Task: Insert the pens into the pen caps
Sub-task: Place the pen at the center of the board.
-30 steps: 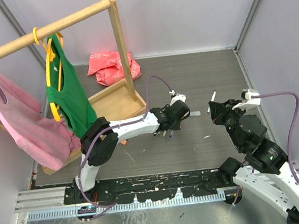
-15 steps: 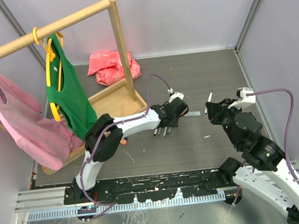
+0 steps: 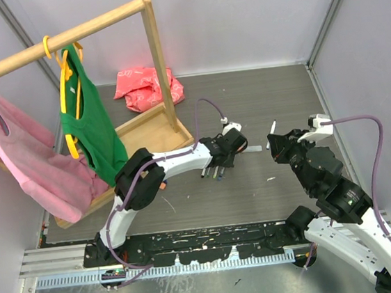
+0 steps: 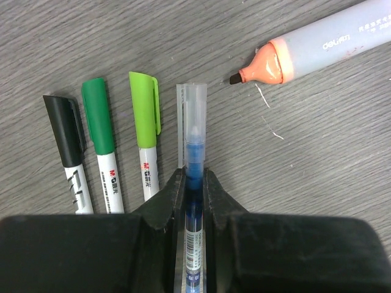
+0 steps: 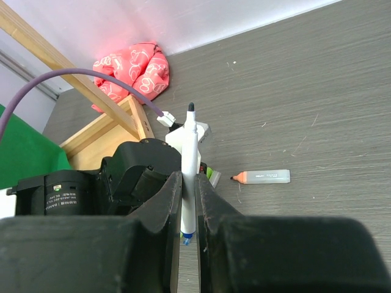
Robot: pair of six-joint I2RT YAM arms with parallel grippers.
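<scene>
At the left, a black pen [image 4: 68,146], a green pen [image 4: 101,140] and a light green pen [image 4: 145,134] are laid capped. Just right, a blue pen [image 4: 194,152] is pinched by the left gripper [image 4: 193,177], lower than before. An orange marker [image 4: 317,43] is laid uncapped farther right. A white pen [image 5: 190,159] is pinched by the right gripper [image 5: 188,177], black tip sticking out, shifted left.
</scene>
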